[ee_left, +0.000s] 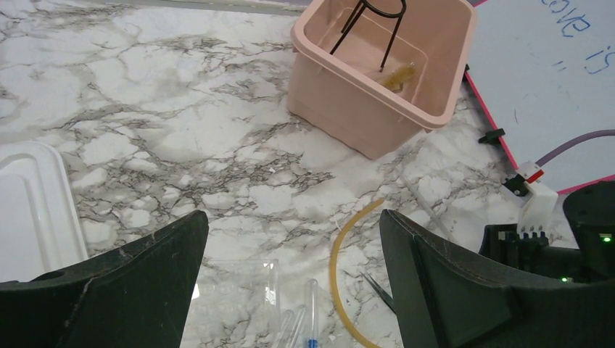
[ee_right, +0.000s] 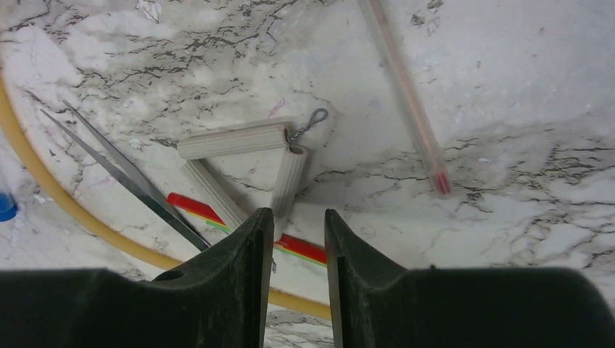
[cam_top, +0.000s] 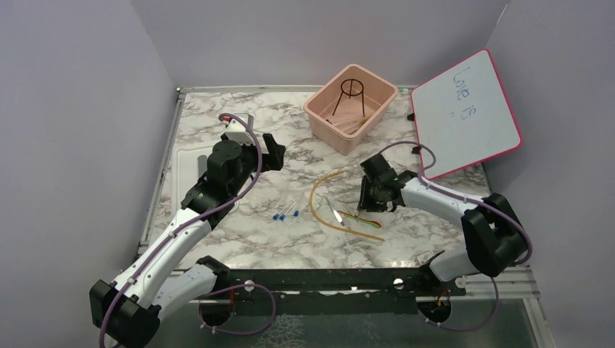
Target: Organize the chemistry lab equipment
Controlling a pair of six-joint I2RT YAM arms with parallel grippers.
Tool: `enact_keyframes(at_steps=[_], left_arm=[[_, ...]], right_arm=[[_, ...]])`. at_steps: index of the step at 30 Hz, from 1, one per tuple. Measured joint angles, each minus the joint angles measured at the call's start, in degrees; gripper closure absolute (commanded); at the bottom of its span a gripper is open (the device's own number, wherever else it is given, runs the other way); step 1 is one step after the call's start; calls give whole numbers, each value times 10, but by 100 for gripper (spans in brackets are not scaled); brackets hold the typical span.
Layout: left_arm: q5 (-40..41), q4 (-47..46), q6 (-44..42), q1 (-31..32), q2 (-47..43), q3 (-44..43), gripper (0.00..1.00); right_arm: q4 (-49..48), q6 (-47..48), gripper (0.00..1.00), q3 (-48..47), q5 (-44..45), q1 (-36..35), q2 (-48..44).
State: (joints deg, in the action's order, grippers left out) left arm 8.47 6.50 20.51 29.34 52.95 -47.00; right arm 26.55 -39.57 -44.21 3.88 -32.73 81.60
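Triangle [ee_right: 232, 140] just ahead of right claw [ee_right: 294, 217].

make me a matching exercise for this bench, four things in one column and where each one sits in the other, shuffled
Things:
1 wire tripod
2 tan tube
3 whiteboard
4 white lid

Places:
a flat on the table, beside the tweezers
b standing inside the pink bin
c leaning at the table's right rear
d lying flat at the table's left edge

Pairs: 1-b, 2-a, 3-c, 4-d
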Motion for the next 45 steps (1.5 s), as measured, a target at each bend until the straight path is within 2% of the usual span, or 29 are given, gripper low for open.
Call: enact_keyframes(at_steps=[9, 16, 24, 32, 38, 45], left_arm=[[0, 0, 0, 0, 0, 0, 9], [0, 0, 0, 0, -5, 0, 9], [2, 0, 0, 0, -8, 0, 9], [6, 0, -1, -1, -11, 0, 9], [16, 1, -2, -4, -17, 0, 9], [21, 1, -2, -8, -22, 0, 9]], right_arm=[[3, -31, 75, -47, 42, -43, 80], [30, -56, 99, -83, 84, -51, 113], [31, -43, 100, -84, 121, -57, 92], [-27, 67, 100, -95, 129, -57, -58], [-55, 147, 99, -181, 136, -57, -83], [-90, 221, 99, -324, 148, -55, -44]])
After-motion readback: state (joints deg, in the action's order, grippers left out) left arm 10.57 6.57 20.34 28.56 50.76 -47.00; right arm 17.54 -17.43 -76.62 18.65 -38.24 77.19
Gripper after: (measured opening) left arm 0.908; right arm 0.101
